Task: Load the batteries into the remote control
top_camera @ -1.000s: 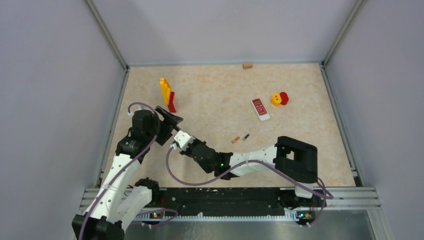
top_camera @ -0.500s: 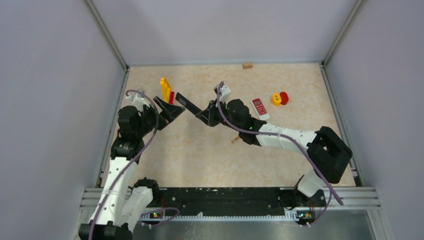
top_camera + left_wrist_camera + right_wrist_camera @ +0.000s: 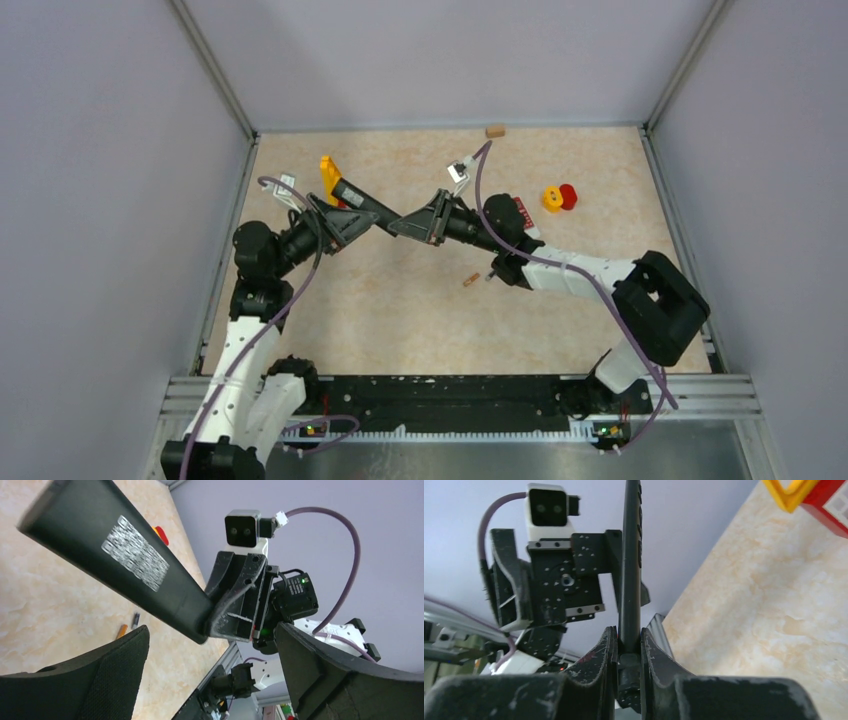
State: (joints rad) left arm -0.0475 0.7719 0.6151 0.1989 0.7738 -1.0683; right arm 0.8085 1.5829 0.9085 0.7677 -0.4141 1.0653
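Note:
A black remote (image 3: 366, 205) hangs above the table between my two grippers. My right gripper (image 3: 412, 224) is shut on its near end, and in the right wrist view (image 3: 629, 636) the fingers clamp the thin black remote (image 3: 631, 555) edge-on. My left gripper (image 3: 338, 222) is open, its jaws wide apart below the remote (image 3: 135, 555) and not touching it in the left wrist view (image 3: 210, 650). An orange battery (image 3: 470, 280) and a dark battery (image 3: 491, 274) lie on the table under my right arm. They also show in the left wrist view, the orange battery (image 3: 121, 630) next to the dark battery (image 3: 136, 620).
A white and red remote (image 3: 520, 208) lies partly hidden behind my right arm. Yellow and red blocks (image 3: 331, 177) stand at the back left. A yellow and red toy (image 3: 560, 197) sits at the back right. A small wooden block (image 3: 494, 130) lies by the back wall.
My right arm has risen and moved slightly farther back. The black remote is higher and farther back. My left gripper has turned toward it.

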